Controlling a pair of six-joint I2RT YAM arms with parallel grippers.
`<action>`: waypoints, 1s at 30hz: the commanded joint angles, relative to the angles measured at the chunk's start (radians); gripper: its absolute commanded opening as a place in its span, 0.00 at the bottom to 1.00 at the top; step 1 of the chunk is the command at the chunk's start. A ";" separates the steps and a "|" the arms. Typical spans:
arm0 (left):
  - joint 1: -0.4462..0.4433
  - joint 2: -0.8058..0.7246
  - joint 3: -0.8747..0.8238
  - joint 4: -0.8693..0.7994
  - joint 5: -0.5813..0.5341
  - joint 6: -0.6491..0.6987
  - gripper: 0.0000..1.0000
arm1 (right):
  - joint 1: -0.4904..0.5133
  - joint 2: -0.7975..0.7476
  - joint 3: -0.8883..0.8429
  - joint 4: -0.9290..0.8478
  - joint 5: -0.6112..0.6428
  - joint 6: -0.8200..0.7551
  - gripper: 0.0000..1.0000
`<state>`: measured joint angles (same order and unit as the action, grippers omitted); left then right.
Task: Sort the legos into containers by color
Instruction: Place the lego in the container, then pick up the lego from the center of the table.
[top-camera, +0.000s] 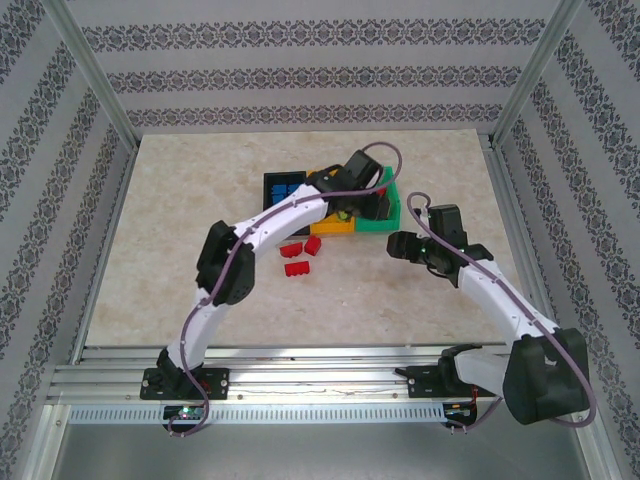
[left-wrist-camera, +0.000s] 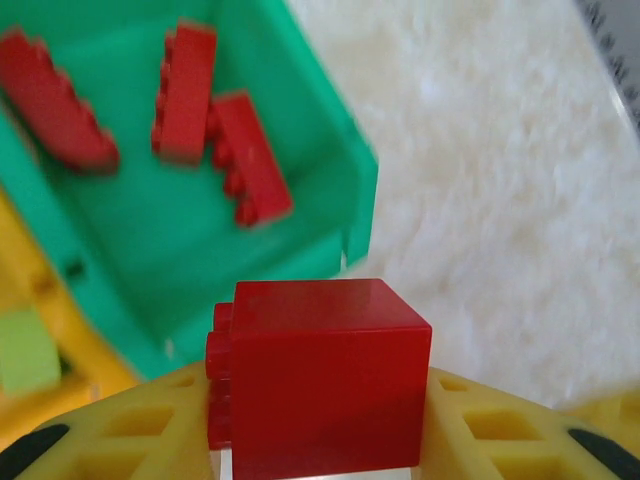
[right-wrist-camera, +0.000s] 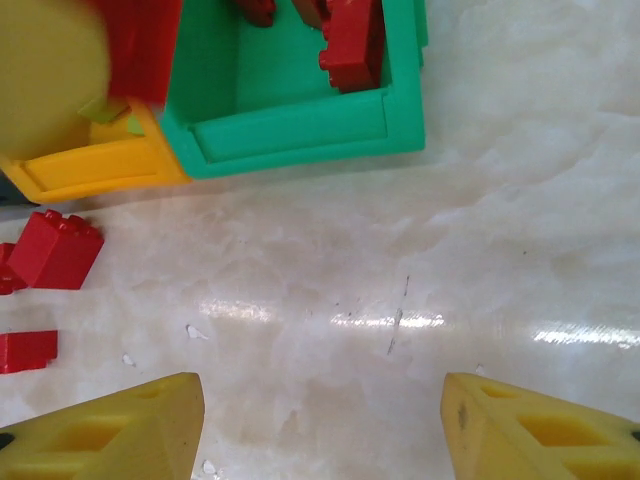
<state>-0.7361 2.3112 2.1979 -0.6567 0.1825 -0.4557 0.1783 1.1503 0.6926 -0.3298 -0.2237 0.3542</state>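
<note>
My left gripper (left-wrist-camera: 320, 430) is shut on a red lego (left-wrist-camera: 320, 370), its yellow fingers (left-wrist-camera: 140, 430) pressing both sides. It hangs just off the near corner of the green container (left-wrist-camera: 130, 240), which holds three red legos (left-wrist-camera: 185, 90). From above, this gripper (top-camera: 365, 195) is over the green container (top-camera: 397, 214). My right gripper (right-wrist-camera: 320, 420) is open with nothing between its fingers, low over bare table in front of the green container (right-wrist-camera: 300, 130). Three red legos (top-camera: 297, 268) lie loose on the table. The black container (top-camera: 272, 200) holds blue legos (top-camera: 285, 188).
The yellow container (top-camera: 335, 227) sits between the black and green ones and holds a lime green lego (left-wrist-camera: 25, 350). Loose red legos (right-wrist-camera: 55, 250) lie left of my right gripper (top-camera: 400, 245). Frame posts and patterned walls surround the table.
</note>
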 joint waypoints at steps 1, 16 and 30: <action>0.047 0.141 0.256 -0.155 -0.007 0.026 0.46 | -0.010 -0.053 -0.033 -0.010 -0.033 0.036 0.64; 0.119 0.229 0.406 -0.073 0.118 -0.029 0.72 | 0.058 -0.120 -0.093 -0.020 -0.079 0.081 0.64; 0.214 -0.461 -0.669 0.393 0.110 -0.097 0.71 | 0.498 0.280 0.122 0.156 0.008 0.087 0.80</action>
<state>-0.5697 1.9514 1.6764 -0.4335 0.2886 -0.5045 0.6373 1.3659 0.7498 -0.2359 -0.2333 0.4431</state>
